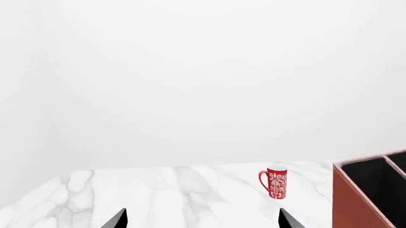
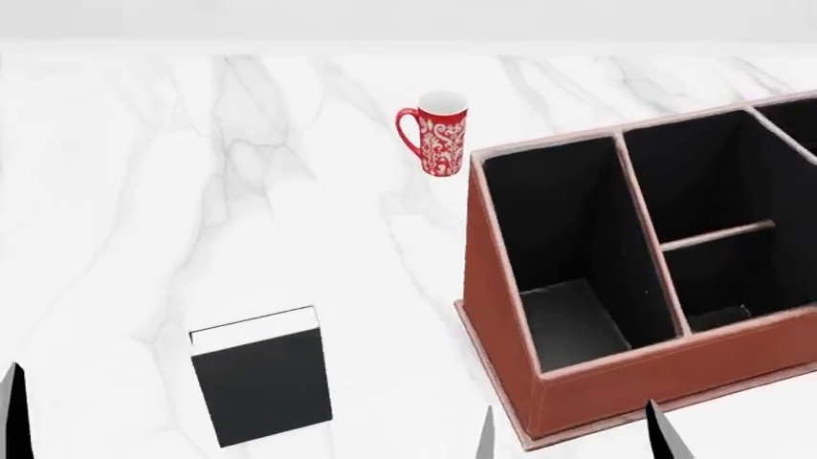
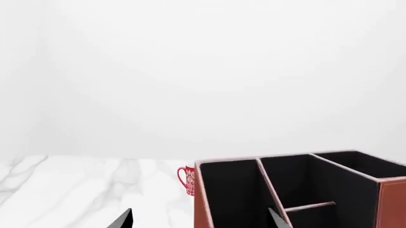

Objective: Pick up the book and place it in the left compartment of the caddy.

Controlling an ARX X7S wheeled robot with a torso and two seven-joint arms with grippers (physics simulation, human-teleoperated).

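The book [image 2: 262, 380] stands upright on the marble table, black cover facing me, white page edge on top. To its right stands the reddish-brown caddy [image 2: 638, 375], its long left compartment [image 2: 562, 258] black-lined with nothing in it. My right gripper [image 2: 572, 435] hangs open in front of the caddy's near wall; the right wrist view has its tips [image 3: 201, 221] spread wide before the caddy [image 3: 200, 199]. My left gripper [image 1: 203, 221] is open too, and one of its fingertips [image 2: 13, 409] shows left of the book. The wrist views do not show the book.
A red patterned mug [image 2: 438, 132] stands behind the caddy's left corner, also in the left wrist view as the mug [image 1: 275, 182]. The marble table [image 2: 191, 191] stretches to a far edge against a white wall. The caddy has two smaller sections [image 2: 728, 201] in its middle and another compartment on its right.
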